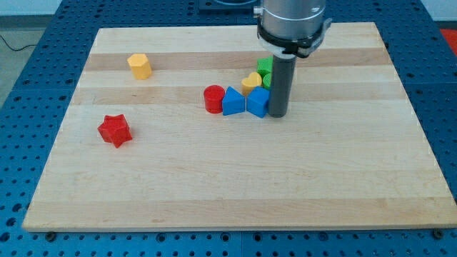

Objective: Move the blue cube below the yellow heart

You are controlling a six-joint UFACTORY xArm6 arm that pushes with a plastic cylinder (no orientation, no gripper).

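The blue cube [258, 103] sits near the board's middle, just below the yellow heart [250, 83] and touching it. My tip [277, 115] is at the cube's right side, touching or almost touching it. A blue triangular block [233, 102] lies against the cube's left side. A red cylinder [213, 98] stands left of that. Green blocks [265, 70] lie above and right of the heart, partly hidden behind the rod.
A yellow hexagonal block [140, 66] lies at the upper left. A red star block [115, 130] lies at the left. The wooden board [235, 185] sits on a blue perforated table.
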